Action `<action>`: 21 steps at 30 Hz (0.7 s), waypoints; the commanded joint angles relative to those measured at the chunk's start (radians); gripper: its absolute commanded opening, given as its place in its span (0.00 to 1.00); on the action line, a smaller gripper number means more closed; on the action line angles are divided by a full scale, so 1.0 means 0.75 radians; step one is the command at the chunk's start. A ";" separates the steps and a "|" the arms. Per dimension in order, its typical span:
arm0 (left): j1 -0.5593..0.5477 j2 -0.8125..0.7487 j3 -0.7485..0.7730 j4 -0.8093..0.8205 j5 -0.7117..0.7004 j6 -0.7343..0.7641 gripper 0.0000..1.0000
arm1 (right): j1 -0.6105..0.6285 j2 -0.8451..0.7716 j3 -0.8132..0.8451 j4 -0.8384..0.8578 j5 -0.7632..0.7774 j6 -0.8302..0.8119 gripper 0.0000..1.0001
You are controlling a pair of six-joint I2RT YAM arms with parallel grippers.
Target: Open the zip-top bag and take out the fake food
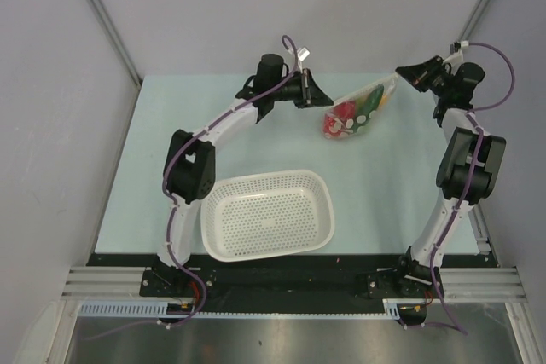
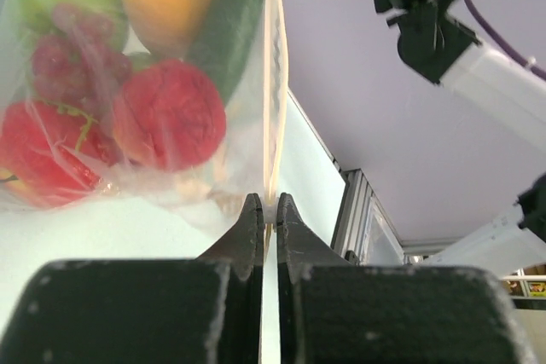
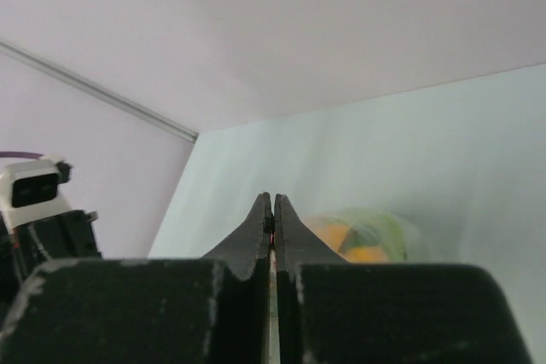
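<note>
Clear floppy plastic zip-top bag [image 1: 365,105], bulging with red, green and orange fake food [image 1: 341,122]: hanging stretched over far side of pale green table [image 1: 384,202]. Being pinched at opposite ends by black left gripper [image 2: 265,206] and black right gripper [image 3: 272,206].

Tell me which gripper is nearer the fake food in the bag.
Left. The left gripper pinches the zip-top bag at the edge right beside the fake food; the right gripper pinches the bag's opposite upper corner, farther from the food.
</note>
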 commanded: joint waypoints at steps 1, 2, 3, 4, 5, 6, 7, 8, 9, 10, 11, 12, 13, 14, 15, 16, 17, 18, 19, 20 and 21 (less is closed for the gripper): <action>-0.010 -0.132 -0.065 0.022 0.057 -0.004 0.00 | 0.010 0.085 0.233 -0.256 0.022 -0.149 0.00; -0.021 -0.126 -0.067 0.053 0.067 -0.031 0.00 | 0.024 0.081 0.249 -0.356 0.042 -0.156 0.05; -0.033 -0.116 -0.059 0.087 0.069 -0.051 0.00 | 0.035 0.071 0.267 -0.426 0.057 -0.160 0.17; -0.057 -0.108 -0.050 0.100 0.071 -0.082 0.00 | 0.045 0.047 0.322 -0.534 0.089 -0.176 0.42; -0.070 -0.094 -0.044 0.116 0.067 -0.102 0.00 | 0.055 0.042 0.386 -0.883 0.193 -0.233 0.51; -0.078 -0.087 -0.046 0.157 0.063 -0.125 0.00 | 0.074 0.046 0.453 -1.065 0.247 -0.250 0.59; -0.094 -0.083 -0.048 0.172 0.051 -0.168 0.00 | 0.078 0.055 0.616 -1.237 0.294 -0.256 0.73; -0.099 -0.077 -0.052 0.182 0.047 -0.182 0.00 | 0.084 0.089 0.700 -1.563 0.393 -0.254 0.76; -0.105 -0.077 -0.059 0.194 0.034 -0.191 0.00 | 0.098 0.102 0.776 -1.695 0.429 -0.280 0.82; -0.111 -0.077 -0.061 0.200 0.024 -0.207 0.00 | 0.112 0.106 0.890 -1.802 0.472 -0.295 0.96; -0.113 -0.077 -0.067 0.208 0.010 -0.215 0.00 | 0.125 0.077 0.912 -1.935 0.582 -0.301 1.00; -0.115 -0.077 -0.067 0.227 0.004 -0.227 0.00 | 0.135 0.049 0.908 -1.968 0.627 -0.293 1.00; -0.121 -0.075 -0.065 0.237 -0.002 -0.244 0.00 | 0.149 0.016 0.890 -1.983 0.668 -0.276 1.00; -0.127 -0.071 -0.055 0.247 -0.011 -0.248 0.00 | 0.153 -0.053 0.812 -1.997 0.762 -0.240 1.00; -0.131 -0.061 -0.046 0.249 -0.015 -0.248 0.00 | 0.158 -0.086 0.767 -1.995 0.797 -0.211 1.00; -0.145 -0.055 -0.038 0.245 -0.017 -0.240 0.00 | 0.158 -0.113 0.726 -1.995 0.791 -0.183 1.00; -0.150 -0.046 -0.028 0.245 -0.015 -0.238 0.00 | 0.156 -0.147 0.629 -1.971 0.773 -0.172 1.00; -0.162 -0.030 -0.022 0.241 -0.011 -0.236 0.00 | 0.153 -0.194 0.587 -1.961 0.745 -0.160 1.00; -0.170 -0.022 -0.018 0.241 -0.007 -0.236 0.00 | 0.147 -0.217 0.538 -1.953 0.696 -0.131 1.00; -0.176 -0.018 -0.016 0.237 -0.007 -0.234 0.00 | 0.147 -0.236 0.469 -1.944 0.681 -0.125 1.00; -0.182 -0.016 -0.020 0.233 -0.011 -0.229 0.00 | 0.151 -0.272 0.426 -1.932 0.677 -0.121 1.00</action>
